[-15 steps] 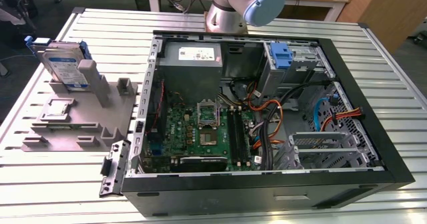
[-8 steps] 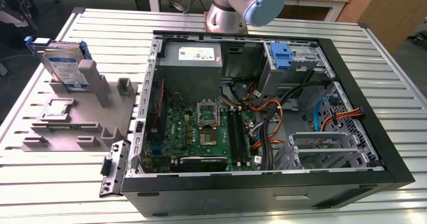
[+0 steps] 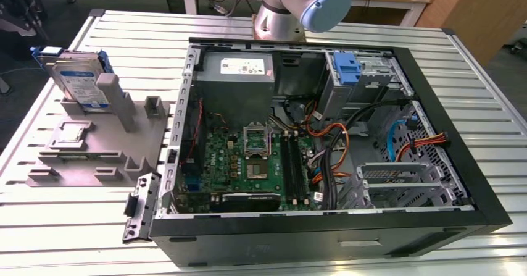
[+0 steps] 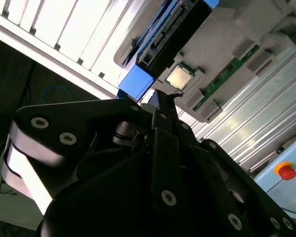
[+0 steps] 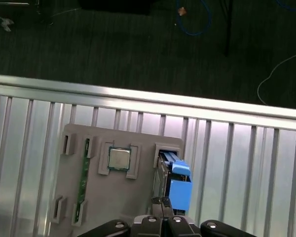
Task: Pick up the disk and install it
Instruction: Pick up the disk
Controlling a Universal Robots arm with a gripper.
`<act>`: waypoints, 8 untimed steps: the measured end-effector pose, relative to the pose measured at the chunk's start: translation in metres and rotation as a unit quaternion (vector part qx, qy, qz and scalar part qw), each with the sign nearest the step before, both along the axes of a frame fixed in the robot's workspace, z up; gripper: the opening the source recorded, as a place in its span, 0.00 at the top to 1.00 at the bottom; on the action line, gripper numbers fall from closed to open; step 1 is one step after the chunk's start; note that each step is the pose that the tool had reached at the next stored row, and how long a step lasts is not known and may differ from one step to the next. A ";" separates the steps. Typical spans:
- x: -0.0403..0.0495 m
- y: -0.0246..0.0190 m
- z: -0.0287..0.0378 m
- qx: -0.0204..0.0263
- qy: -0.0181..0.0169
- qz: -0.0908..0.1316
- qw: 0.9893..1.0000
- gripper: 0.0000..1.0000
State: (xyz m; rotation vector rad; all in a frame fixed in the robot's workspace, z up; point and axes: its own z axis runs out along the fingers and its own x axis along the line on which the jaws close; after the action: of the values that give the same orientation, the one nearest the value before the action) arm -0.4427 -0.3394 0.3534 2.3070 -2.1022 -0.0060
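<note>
The disk (image 3: 81,81) is standing upright in a slot of the grey fixture (image 3: 91,158), near the counter (image 3: 247,26) edge on the exterior view's left and well apart from the open computer case (image 3: 461,183). In the first wrist view the hand (image 5: 163,203) is hovering above the disk (image 5: 163,173), seen edge-on. Its fingertips appear to be pressing together with nothing between them.

Judging from this, a descent with the fingers closed would risk striking the disk's upper edge and tipping or jamming it in the slot. A grip landing on a blue side rail instead of the metal body could flex and slip.

The exterior view is showing the disk's labelled face and the case interior. Both wrist views are showing the processor chip (image 5: 119,159) and memory stick (image 5: 81,190) lying beside it. The second wrist view is adding the disk's (image 4: 170,34) connector end and a red button (image 4: 286,171).
</note>
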 end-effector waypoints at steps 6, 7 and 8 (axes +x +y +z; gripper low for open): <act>0.0000 0.0005 -0.0011 0.000 0.000 -0.006 1.000 0.77; 0.0000 0.0006 -0.0012 0.000 0.000 -0.006 1.000 0.71; 0.0000 0.0005 -0.0012 0.000 0.000 -0.006 1.000 0.65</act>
State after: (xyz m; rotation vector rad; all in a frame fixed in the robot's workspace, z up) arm -0.4427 -0.3389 0.3522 2.2936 -2.1172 -0.0065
